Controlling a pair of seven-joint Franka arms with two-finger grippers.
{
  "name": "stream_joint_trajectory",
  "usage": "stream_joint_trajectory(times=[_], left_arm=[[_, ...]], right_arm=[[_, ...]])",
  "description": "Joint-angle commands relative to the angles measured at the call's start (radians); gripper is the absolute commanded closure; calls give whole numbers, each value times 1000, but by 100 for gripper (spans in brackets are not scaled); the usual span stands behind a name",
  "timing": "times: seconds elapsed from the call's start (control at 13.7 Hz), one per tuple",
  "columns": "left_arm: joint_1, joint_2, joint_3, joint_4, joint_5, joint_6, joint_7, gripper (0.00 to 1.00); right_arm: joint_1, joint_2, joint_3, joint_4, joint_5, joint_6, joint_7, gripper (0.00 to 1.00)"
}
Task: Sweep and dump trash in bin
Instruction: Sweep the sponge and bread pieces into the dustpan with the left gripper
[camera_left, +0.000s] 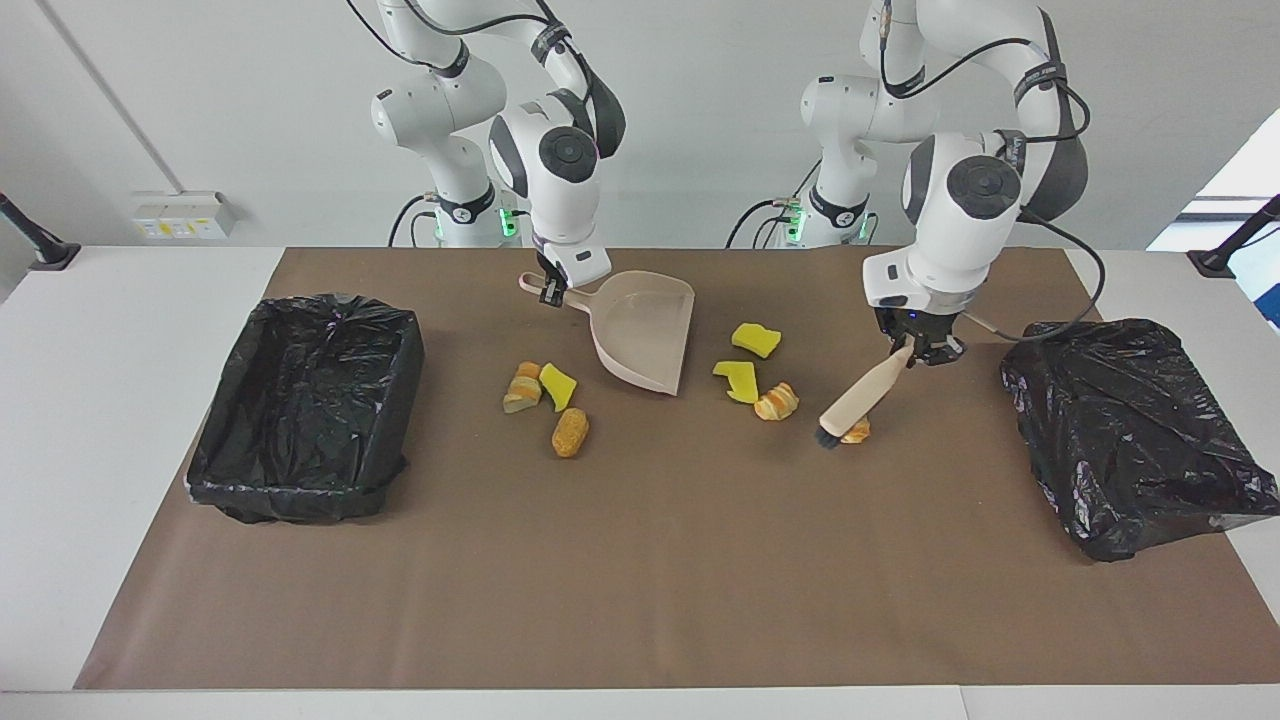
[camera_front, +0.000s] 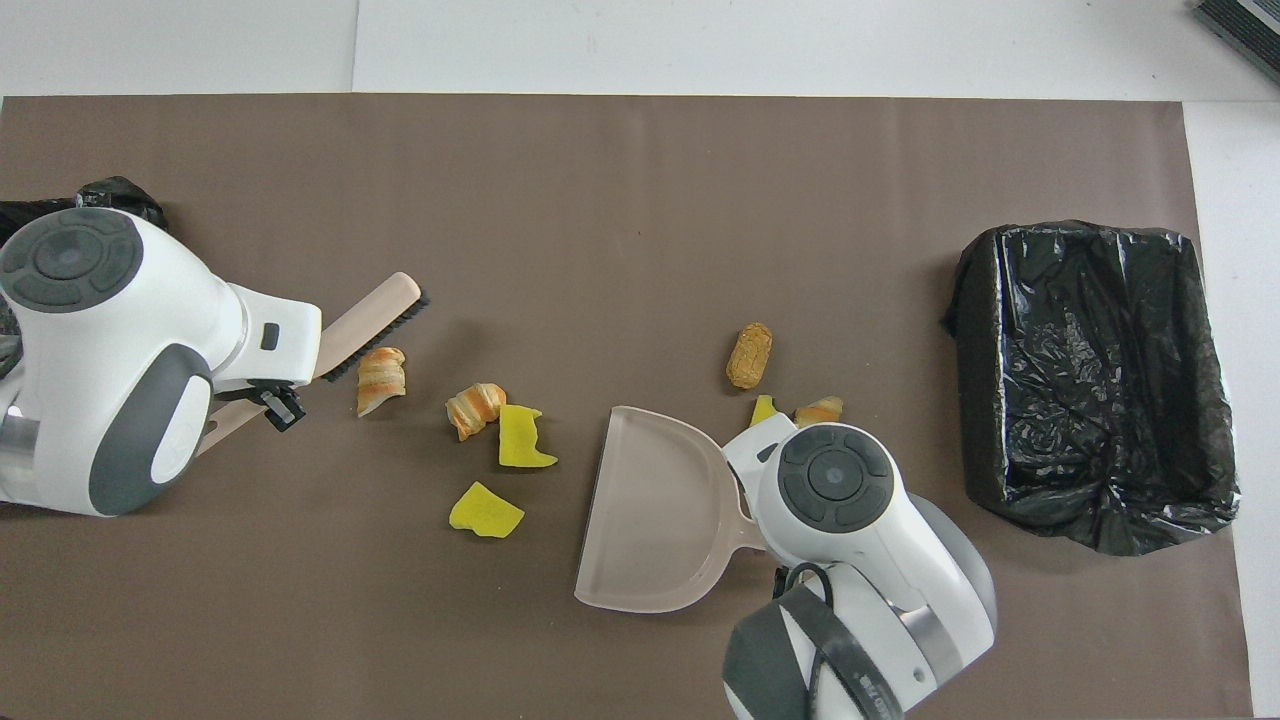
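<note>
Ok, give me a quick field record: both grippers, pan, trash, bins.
left gripper: shut on beige-handled black-bristled brush, bristle end raised near a croissant piece
right gripper: shut on pale pink plastic dustpan handle
dustpan contents: none
trash: seven pieces loose on brown mat
black-lined bins: no trash visible inside

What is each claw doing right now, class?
Left claw: shut on the beige-handled, black-bristled brush.
Right claw: shut on the pale pink plastic dustpan.

Mat (camera_left: 640, 580) open farther from robots; trash (camera_left: 740, 381) and dustpan (camera_left: 645, 330) clutter mid; bins (camera_left: 305, 400) flank ends.
</note>
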Motion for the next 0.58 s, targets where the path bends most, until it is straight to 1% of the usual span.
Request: stream_joint_trajectory(times=[0.0,0.15,0.22,0.29,0.36,0.51], left_arm=[[96,-12,-3,-46,-7,36,-78,100],[126,-18,-5,-105,-7,75,-89,100],[120,-25,-5,-150,-7,101,-125,100],[109,-33,-6,-188,-7,121,-193,100],[94,-38,-11,-216,-7,134,-259,100],[14,-30,-11,-224,-7,148,-357,100]], right_arm=[[14,-19,-3,-36,-15,30,-9,100],[16,-22,-3,-39,-15,27,40,100],[16,-23,-3,-44,-15,24,94,100],[17,-20,-1,-47,-15,22,109,100],[17,-20,-1,-47,-15,22,110,100],[17,-20,-1,-47,-15,16,111,100]])
